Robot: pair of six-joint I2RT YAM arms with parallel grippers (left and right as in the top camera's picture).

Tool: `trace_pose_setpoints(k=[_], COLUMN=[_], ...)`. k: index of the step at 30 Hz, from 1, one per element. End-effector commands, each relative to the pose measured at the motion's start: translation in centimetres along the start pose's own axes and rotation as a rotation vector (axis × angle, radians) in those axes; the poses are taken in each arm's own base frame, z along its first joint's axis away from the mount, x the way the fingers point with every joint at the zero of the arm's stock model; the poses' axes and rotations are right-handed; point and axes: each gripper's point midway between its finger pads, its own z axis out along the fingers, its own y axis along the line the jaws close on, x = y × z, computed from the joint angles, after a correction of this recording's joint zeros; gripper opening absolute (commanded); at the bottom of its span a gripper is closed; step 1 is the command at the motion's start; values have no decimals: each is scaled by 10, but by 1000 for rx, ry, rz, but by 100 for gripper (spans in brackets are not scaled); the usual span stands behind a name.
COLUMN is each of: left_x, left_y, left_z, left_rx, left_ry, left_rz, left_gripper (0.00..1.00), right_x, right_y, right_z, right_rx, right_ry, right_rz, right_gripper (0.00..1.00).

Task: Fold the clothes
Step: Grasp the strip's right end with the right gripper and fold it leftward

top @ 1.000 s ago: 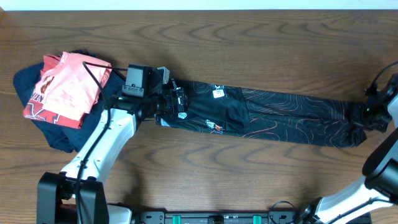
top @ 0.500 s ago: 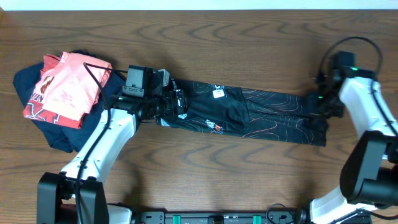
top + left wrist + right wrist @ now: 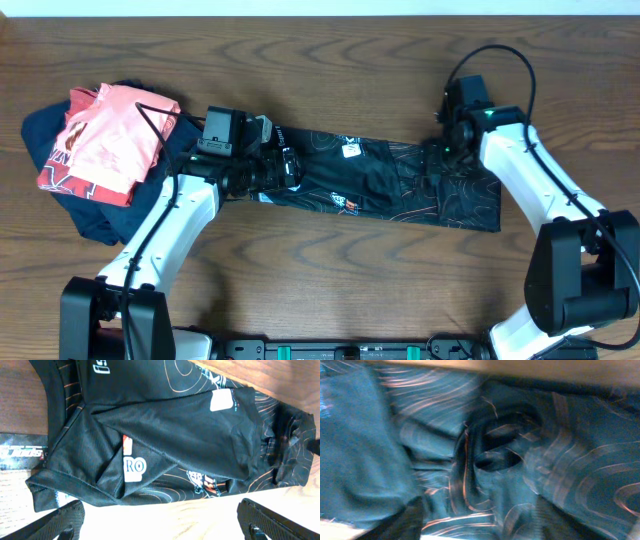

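Note:
The clothes (image 3: 370, 185), a black garment with fine red and white contour lines and logos, lie across the table's middle as a short band. Their right end is doubled back over the middle. My left gripper (image 3: 291, 167) hovers at the left end, open. In the left wrist view its fingers (image 3: 60, 521) stand wide apart over bare wood, just short of the clothes' (image 3: 175, 425) edge. My right gripper (image 3: 445, 152) is low over the doubled-back right part. In the blurred right wrist view it (image 3: 480, 522) is open, with the rumpled clothes (image 3: 570, 460) between and under its fingers.
A folded salmon-pink shirt (image 3: 105, 140) rests on a navy-blue garment (image 3: 85, 215) at the far left, close to the left arm. Bare wood table (image 3: 330, 280) runs in front of and behind the clothes. The arm bases stand at the front edge.
My right gripper carried the clothes' right end leftward from the far right, folding it over the middle, and its jaws have come apart. The left arm has stayed put.

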Motion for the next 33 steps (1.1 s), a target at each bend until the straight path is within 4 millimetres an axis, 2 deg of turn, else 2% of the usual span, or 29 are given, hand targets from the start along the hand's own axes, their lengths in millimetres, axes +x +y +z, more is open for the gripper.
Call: trace_pose_setpoints(k=[1,5,12,17,22,26,28,31,33], left_x=[2,3,3,3,4,4,4,4,4], left_y=[-1,0,0,0,0,0,0,0,0], left_z=[1,1,1,1,1,1,1,1,1], left_rx=[7,6,6,6,5,4,4,4,4], left_ry=[10,11,13,14,17,17,17,17,17], left_rz=[6,5,5,5,3,3,3,3,3], left_gripper=[98,98,98,98,98,98,98,98,98], right_x=[2,2,25,45,65,76,79,78,78], right_y=[28,18,-51,-55,-61,-56,-55,-54,-53], right_z=[-3,-3,-8,2,21,36,39,39,39], right_rx=[-112,-72,256,265,264,217,208,203,198], right_ry=[5,7,75,132,163,173,177,176,178], right_rz=[-29,-21,92,92,93,97,98,98,99], right_gripper=[72,66,66,64,56,48,35,4,1])
